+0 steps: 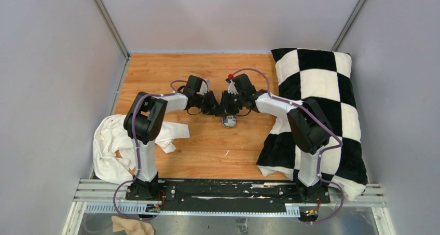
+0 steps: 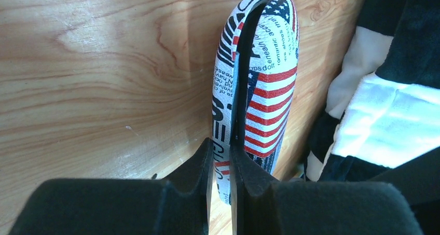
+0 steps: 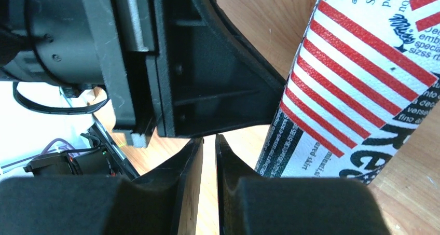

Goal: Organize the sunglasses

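No sunglasses show in any view. A glasses case (image 1: 228, 121) printed with red-white stripes and black lettering lies mid-table, under both gripper tips. In the left wrist view the case (image 2: 262, 90) stands on edge with a dark slit between its two shells. My left gripper (image 2: 222, 144) is shut on the near end of the left shell. In the right wrist view the case (image 3: 358, 90) lies just right of my right gripper (image 3: 208, 139). That gripper's jaws stand a narrow gap apart, with only wood between them. The left arm's gripper body (image 3: 197, 74) fills the space just ahead.
A black-and-white checkered blanket (image 1: 321, 105) covers the table's right side and reaches close to the case (image 2: 394, 110). A crumpled white cloth (image 1: 111, 141) lies at the left edge by the left arm. Grey walls close in the wooden table (image 1: 155, 74).
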Available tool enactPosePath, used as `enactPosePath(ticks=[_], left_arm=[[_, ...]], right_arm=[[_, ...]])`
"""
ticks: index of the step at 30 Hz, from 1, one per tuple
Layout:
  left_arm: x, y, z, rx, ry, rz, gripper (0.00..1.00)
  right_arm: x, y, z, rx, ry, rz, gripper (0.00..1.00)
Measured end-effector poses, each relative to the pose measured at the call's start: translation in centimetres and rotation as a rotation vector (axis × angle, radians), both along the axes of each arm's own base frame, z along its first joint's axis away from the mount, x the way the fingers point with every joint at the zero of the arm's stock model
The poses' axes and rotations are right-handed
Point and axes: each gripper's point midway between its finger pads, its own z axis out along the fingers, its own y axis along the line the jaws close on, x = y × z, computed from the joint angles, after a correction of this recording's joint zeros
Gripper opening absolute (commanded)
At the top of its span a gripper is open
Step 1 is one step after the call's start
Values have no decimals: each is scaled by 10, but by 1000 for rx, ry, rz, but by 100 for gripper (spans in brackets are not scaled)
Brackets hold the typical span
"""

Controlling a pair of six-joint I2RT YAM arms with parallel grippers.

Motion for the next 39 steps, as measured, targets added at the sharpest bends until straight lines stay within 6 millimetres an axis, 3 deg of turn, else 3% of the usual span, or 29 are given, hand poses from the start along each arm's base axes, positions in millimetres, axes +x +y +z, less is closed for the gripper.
enactPosePath(ticks=[5, 10, 12, 15, 18, 20, 27, 32, 39], left_arm=[[-1, 0, 0, 1, -3, -5, 21], [-2, 2, 3, 21, -20, -24, 28], [-2, 5, 8, 39, -35, -35, 30], [0, 7, 20, 64, -80, -57, 33], [1, 11, 31, 91, -121, -84, 39], [0, 14, 33, 108, -138, -101, 42], [-8, 27, 33, 180, -141, -106, 53], [-8, 32, 53, 196, -196, -98, 63], [-5, 39, 86, 191, -280, -63, 62]], right_arm=[[5, -11, 20, -6, -46, -27, 24], [32, -54, 51, -7, -138, -145, 28], [42, -73, 52, -37, -159, -193, 32], [47, -89, 42, -93, -154, -227, 46], [41, -90, 28, -118, -125, -205, 58], [38, -88, 21, -121, -106, -193, 60], [28, -82, 5, -98, -36, -160, 61], [27, -78, 4, -75, -26, -149, 61], [26, -78, 2, -72, -20, -153, 61]])
